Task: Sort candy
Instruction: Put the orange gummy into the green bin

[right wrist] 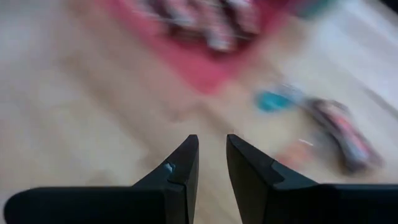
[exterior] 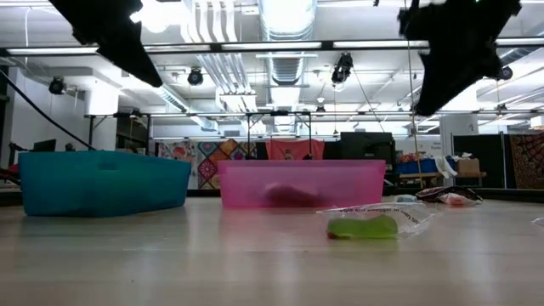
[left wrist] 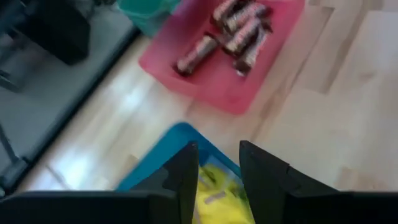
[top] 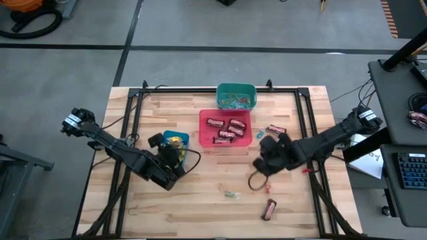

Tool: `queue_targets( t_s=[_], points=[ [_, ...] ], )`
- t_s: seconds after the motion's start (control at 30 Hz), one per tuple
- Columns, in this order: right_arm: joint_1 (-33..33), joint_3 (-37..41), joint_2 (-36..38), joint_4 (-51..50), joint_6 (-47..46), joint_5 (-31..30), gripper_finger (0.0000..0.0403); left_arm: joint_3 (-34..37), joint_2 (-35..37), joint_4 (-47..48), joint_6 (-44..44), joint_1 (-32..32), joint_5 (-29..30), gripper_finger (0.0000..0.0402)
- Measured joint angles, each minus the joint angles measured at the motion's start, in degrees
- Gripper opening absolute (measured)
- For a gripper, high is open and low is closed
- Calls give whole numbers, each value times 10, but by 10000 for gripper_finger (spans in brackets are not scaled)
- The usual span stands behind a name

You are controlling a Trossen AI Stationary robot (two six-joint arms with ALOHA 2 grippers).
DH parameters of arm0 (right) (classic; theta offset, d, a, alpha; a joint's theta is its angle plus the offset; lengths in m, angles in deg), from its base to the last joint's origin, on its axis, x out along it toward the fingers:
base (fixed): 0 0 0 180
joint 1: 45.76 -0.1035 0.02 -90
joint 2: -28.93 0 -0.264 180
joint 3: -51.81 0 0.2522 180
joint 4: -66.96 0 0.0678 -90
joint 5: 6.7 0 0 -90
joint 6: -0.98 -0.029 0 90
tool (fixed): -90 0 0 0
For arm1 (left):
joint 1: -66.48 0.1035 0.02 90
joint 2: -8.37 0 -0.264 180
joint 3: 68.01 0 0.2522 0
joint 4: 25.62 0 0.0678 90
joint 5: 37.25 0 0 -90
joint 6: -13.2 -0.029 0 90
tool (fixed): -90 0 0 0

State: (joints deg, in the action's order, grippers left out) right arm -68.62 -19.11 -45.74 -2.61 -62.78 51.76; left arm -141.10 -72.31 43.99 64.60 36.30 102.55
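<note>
Yellow candy packets [left wrist: 214, 193] lie in the blue bin [top: 175, 138] at the table's left middle. My left gripper [left wrist: 219, 149] hangs open just above them, with nothing between its fingers. Dark brown-red bars [top: 225, 128] lie in the red bin [top: 207, 137], and tiny pieces fill the teal bin [top: 236, 97] behind it. Loose on the wood lie a brown bar [top: 277, 130], a blue piece [top: 260, 135], a green piece [exterior: 365, 226] and another bar [top: 269, 209]. My right gripper [right wrist: 212, 140] hovers open over bare wood, right of the red bin.
A tiny red piece [top: 307, 171] lies under the right arm. Black frame rails [top: 137, 100] run along the table's left, right and far sides. Bare wood stretches along the near edge, around the green piece [top: 231, 195].
</note>
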Motion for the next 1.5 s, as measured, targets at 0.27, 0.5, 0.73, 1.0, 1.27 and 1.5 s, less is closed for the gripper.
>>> queue_targets(
  t_s=[0.27, 0.5, 0.73, 1.0, 1.27, 1.5],
  points=[
    [103, 13, 1, -92, -87, 43, 75, 8, 2, -29, -203, 5, -16, 69],
    [179, 61, 3, -92, -74, 124, 75, 44, 39, -181, -438, 39, -112, 30],
    [199, 109, 9, -73, -52, 167, 75, 142, 133, -395, -525, 75, -243, 2],
    [201, 128, 22, 0, -70, 138, 99, 245, 238, -521, -529, 83, -225, 2],
    [222, 140, 21, 30, -110, 105, 186, 281, 295, -528, -532, 83, -144, 1],
    [241, 187, 21, 92, -122, 105, 203, 281, 300, -529, -548, 84, -143, 0]
  ],
)
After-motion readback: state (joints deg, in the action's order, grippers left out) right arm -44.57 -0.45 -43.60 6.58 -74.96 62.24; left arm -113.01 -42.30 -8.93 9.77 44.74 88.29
